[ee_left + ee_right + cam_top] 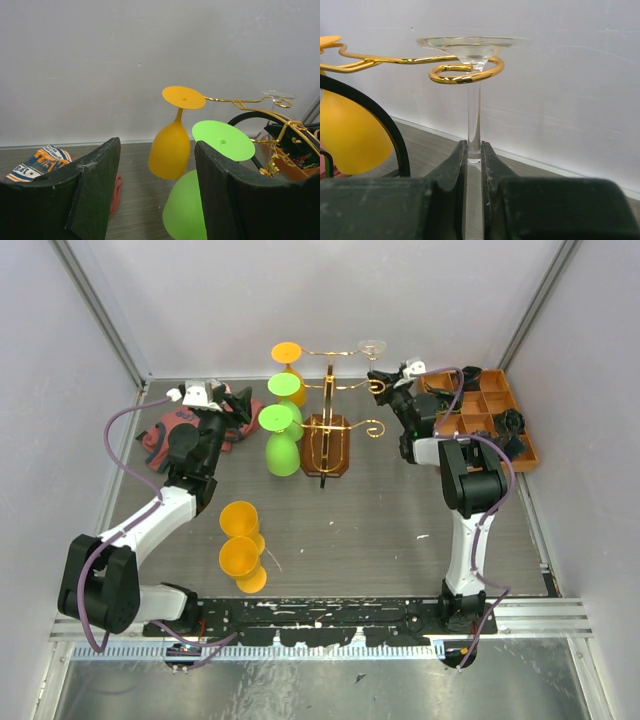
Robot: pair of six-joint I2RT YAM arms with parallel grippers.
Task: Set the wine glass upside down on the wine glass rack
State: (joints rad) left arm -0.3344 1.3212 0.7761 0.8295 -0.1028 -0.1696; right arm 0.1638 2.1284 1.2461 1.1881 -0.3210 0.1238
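Green glasses (283,452) share the rack (327,445) with the wine glass (373,344).

Plain pale walls (320,300) enclose a scuffed dark grey tabletop (380,530) under even light.

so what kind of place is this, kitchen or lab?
Probably a lab robot cell, not a kitchen: bare white walls on metal frame posts, two arms bolted to a rail at the table's edge, and staged props, the wine glass rack and coloured glasses.
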